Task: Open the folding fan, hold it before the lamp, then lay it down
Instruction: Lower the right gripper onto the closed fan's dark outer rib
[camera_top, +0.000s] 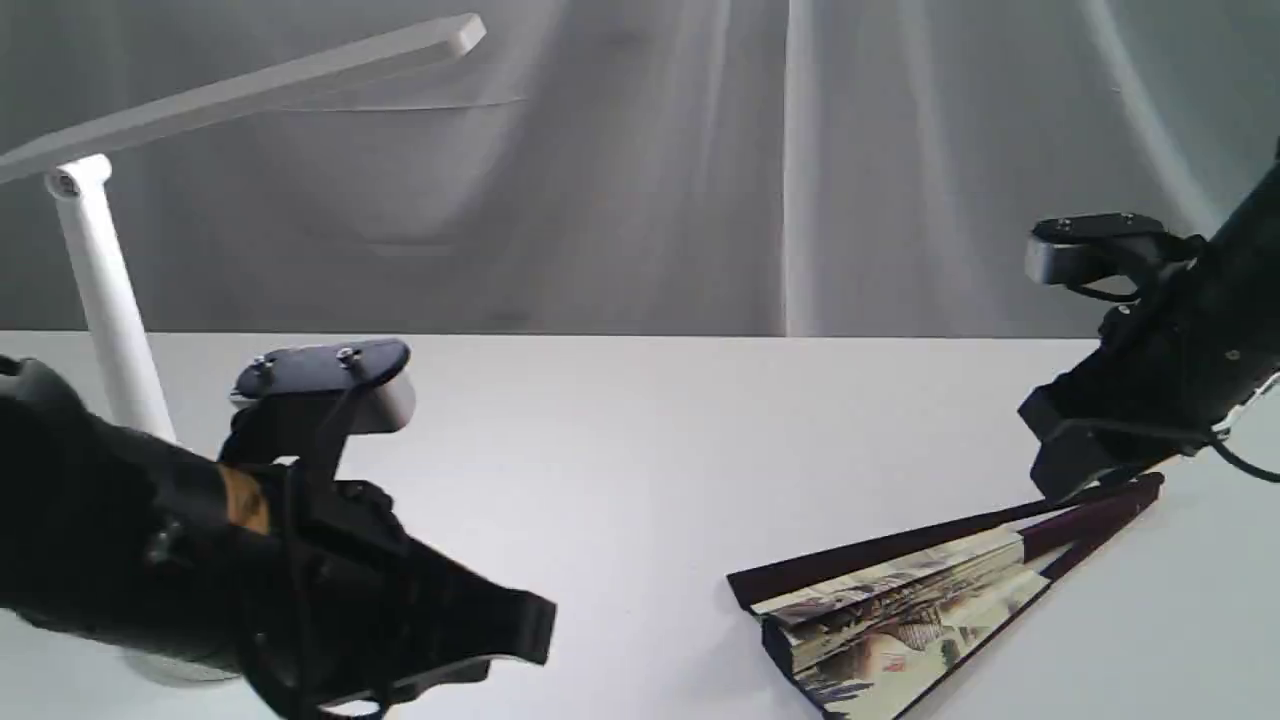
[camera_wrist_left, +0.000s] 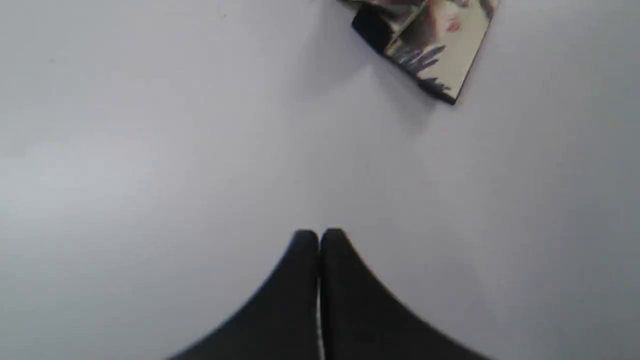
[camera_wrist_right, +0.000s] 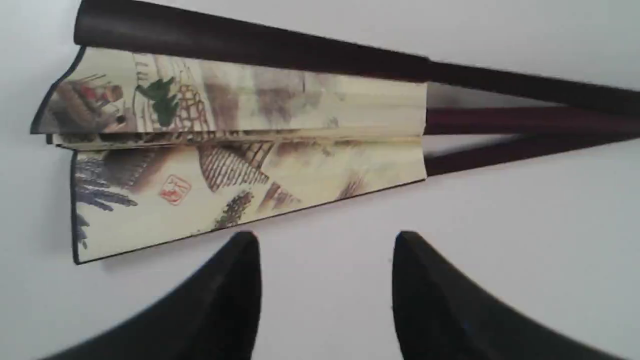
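Right wrist view gives me the best look at the folding fan (camera_wrist_right: 240, 150): it lies flat on the tabletop (camera_top: 640, 430), spread only a little, with two printed pleats showing and the rest stacked between the dark guards. The ribs run to a narrow end that goes out of that picture. From the exterior view I place it toward the right side of the tabletop, well clear of the far edge. My right gripper (camera_wrist_right: 325, 245) sits just beside the fan's long paper edge with its jaws wide apart and nothing between them; it is well above the surface. My left gripper (camera_wrist_left: 318, 237) has its jaws pressed together with nothing in them, over bare tabletop and well apart from the fan's wide end. The lamp (camera_top: 100, 290) stands at the far left, its bar head reaching over the tabletop. By my reading the opening is barely begun. The full spread, the hold before the lamp and the laying down are all left to do.
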